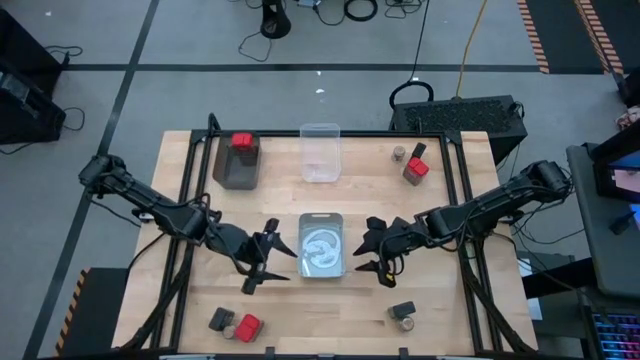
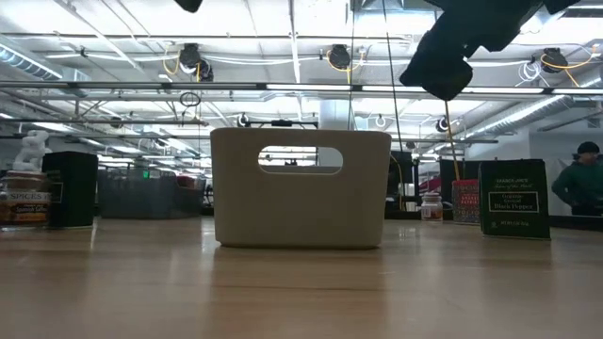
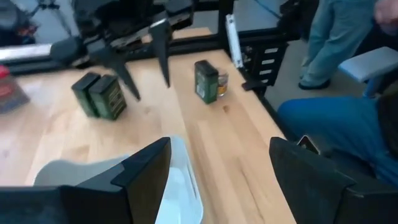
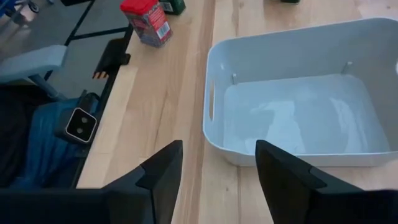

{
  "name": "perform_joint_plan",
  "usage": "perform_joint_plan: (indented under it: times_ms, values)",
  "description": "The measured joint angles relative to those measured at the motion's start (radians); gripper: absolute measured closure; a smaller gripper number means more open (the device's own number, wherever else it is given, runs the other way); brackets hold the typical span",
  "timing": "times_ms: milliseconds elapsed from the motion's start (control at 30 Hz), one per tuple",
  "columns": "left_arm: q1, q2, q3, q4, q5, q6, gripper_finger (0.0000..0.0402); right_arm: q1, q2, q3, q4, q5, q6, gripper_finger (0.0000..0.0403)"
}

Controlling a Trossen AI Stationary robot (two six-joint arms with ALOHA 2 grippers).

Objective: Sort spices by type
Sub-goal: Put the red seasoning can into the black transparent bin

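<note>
**Flanking the white bin, both claws open and empty**

Sitting between the two claws, the white bin [image 1: 324, 245] is empty. The left gripper [image 1: 270, 258] hangs just beside one side, fingers spread wide, holding nothing. The right gripper [image 1: 374, 252] hangs opposite, fingers parted, also holding nothing. Spices sit around the table: a red box [image 1: 241, 141] on a dark bin [image 1: 237, 167], others under the right arm and at the table's corners.
</note>
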Motion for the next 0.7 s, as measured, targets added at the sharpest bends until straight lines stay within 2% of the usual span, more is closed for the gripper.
perform_joint_plan:
  times_ms: [233, 300, 400, 567, 700]
  values:
    - [0.023, 0.005, 0.0, -0.121, -0.191, -0.06, 0.0123, -0.028, -0.006, 0.0, -0.101, 0.014, -0.028, 0.0215]
    - [0.054, 0.014, 0.0, -0.128, -0.185, -0.032, 0.0123, -0.049, -0.006, 0.0, -0.138, 0.014, -0.028, 0.0215]
    - [0.113, 0.014, 0.0, -0.115, -0.12, 0.031, 0.0123, -0.097, -0.011, 0.0, -0.17, 0.018, -0.045, 0.0215]
    - [0.252, 0.014, 0.0, -0.112, -0.043, 0.099, 0.0123, -0.182, -0.079, 0.0, -0.26, 0.113, -0.073, 0.0215]
    - [0.349, 0.014, -0.001, -0.093, -0.02, 0.129, 0.0123, -0.256, -0.154, 0.0, -0.377, 0.186, -0.079, 0.0215]
